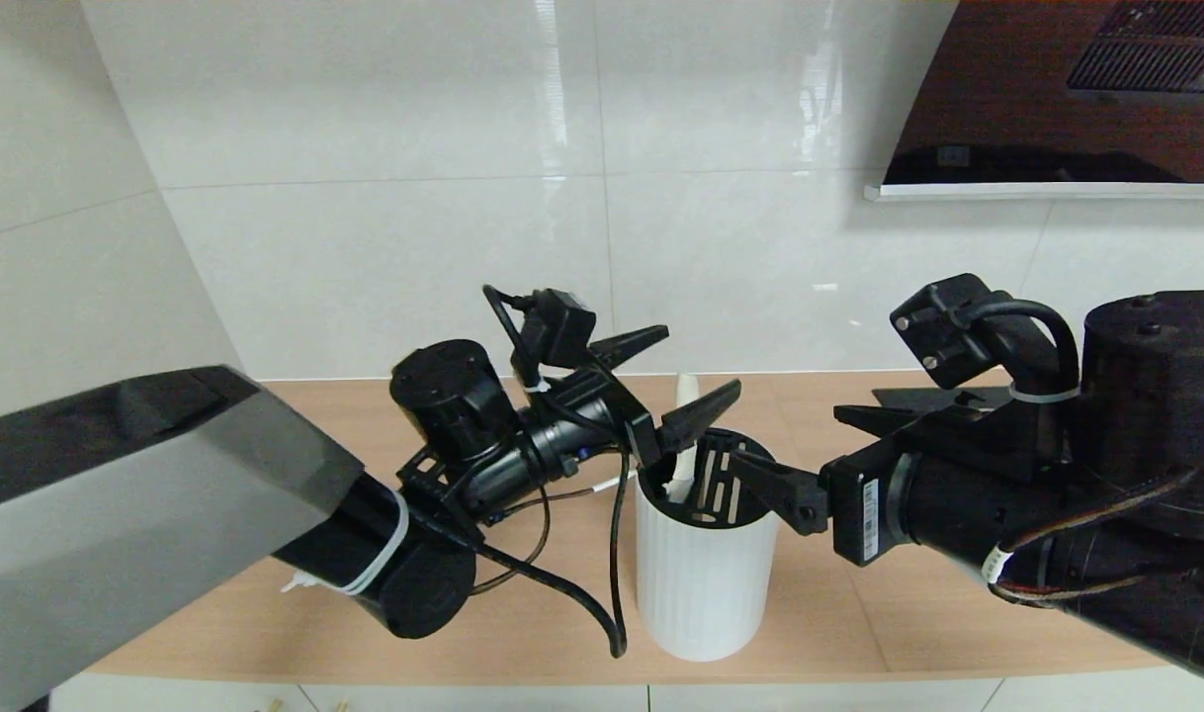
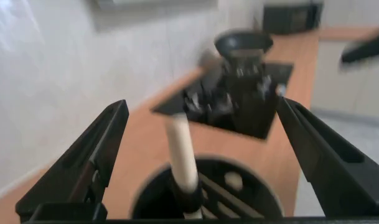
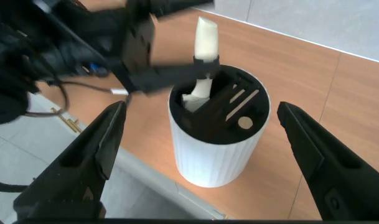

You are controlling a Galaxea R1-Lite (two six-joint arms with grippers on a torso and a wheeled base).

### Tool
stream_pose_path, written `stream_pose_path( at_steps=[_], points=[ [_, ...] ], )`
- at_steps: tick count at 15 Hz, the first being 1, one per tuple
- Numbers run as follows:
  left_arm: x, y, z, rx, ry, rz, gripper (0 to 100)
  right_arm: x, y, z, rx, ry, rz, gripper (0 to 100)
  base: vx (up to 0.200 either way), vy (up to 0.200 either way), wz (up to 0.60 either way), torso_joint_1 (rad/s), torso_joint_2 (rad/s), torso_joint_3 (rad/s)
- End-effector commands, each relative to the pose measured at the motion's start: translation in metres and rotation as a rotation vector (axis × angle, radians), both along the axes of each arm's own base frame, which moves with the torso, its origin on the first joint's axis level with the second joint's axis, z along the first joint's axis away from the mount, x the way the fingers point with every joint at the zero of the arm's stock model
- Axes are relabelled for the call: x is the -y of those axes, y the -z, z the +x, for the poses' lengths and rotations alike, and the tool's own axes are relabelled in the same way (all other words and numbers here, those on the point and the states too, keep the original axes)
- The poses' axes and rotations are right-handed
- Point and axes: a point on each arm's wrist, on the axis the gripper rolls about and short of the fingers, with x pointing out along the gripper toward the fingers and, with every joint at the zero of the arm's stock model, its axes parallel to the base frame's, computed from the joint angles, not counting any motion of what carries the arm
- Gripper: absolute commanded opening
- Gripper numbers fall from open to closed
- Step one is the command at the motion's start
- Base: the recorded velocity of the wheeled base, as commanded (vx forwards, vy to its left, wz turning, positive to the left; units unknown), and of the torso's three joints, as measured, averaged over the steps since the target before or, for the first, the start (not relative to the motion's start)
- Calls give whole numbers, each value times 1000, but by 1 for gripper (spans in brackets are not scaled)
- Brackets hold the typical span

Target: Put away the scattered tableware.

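A white ribbed utensil holder point(image 1: 706, 583) point(image 3: 217, 158) point(image 2: 208, 193) with a black slotted insert stands near the front edge of the wooden counter. A cream-handled utensil point(image 1: 686, 396) point(image 3: 205, 40) point(image 2: 180, 152) stands upright in it, handle sticking out. My left gripper point(image 1: 699, 358) point(image 2: 201, 107) is open just above the holder, its fingers on either side of the handle with a gap on both sides. My right gripper point(image 1: 788, 435) point(image 3: 200, 109) is open to the right of the holder's rim, with nothing in it.
The wooden counter point(image 1: 266, 613) runs along a white tiled wall, which also closes in on the left. A black hob point(image 1: 918, 398) lies on the counter at the back right, under a dark range hood point(image 1: 1057, 99). The counter's front edge runs just below the holder.
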Motion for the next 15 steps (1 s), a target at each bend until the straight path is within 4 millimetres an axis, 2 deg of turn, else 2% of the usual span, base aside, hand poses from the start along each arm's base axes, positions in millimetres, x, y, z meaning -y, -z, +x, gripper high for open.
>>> stream_pose_path(
  at_steps=[1,2,4,7,9,11,12,13,15],
  points=[
    [-34,-83,-37,144,-20,-140,100,6,-6,0,15,15,18,100,0,0,0,0,0,0],
    [-49,-108,-54,184,-21,-188,100,11,-11,-2,29,24,34,100,0,0,0,0,0,0],
    [-78,-138,-85,231,-43,-229,100,30,-25,-5,67,67,76,100,0,0,0,0,0,0],
    [-112,-153,-124,245,-93,-263,100,65,-46,-14,135,111,154,100,0,0,0,0,0,0],
    [-133,-139,-153,190,-128,-273,100,101,-47,-31,182,207,180,100,0,0,0,0,0,0],
    [-158,-122,-185,171,-198,-255,100,135,-56,-68,284,264,247,100,0,0,0,0,0,0],
    [-165,-118,-197,174,-219,-253,100,144,-59,-82,318,273,269,100,0,0,0,0,0,0],
    [-179,-105,-230,156,-248,-244,100,164,-58,-111,369,319,284,100,0,0,0,0,0,0],
    [-194,-88,-280,121,-260,-232,100,186,-50,-149,404,412,255,100,0,0,0,0,0,0]
  ],
)
